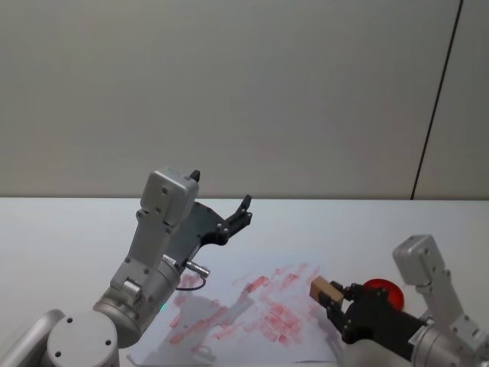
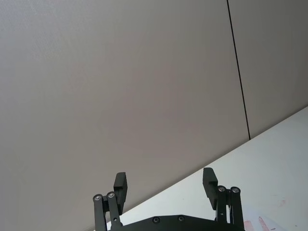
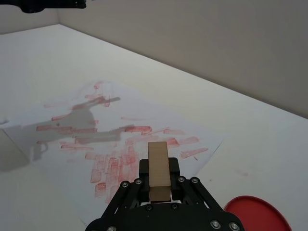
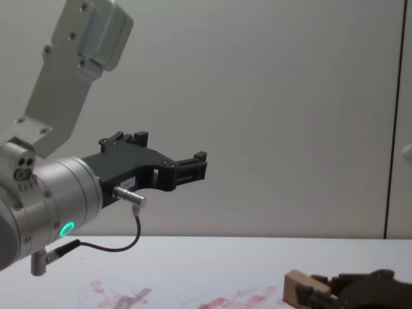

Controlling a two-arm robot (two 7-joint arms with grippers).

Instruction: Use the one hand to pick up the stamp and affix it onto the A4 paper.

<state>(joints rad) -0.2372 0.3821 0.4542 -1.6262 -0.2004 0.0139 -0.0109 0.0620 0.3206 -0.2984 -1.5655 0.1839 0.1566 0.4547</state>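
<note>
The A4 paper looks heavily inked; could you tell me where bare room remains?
The A4 paper is crowded with ink mid-sheet. Bare: its robot-side strip, and a narrow margin toward the red disc, where the right gripper holds the stamp. The left gripper hangs raised, open.

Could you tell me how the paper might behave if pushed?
The paper looks thin and lies flat on the table, so it is probably floppy and light. A sideways drag would likely slide or wrinkle it. The right gripper holds the stamp at its right edge; the left gripper hovers open.
</note>
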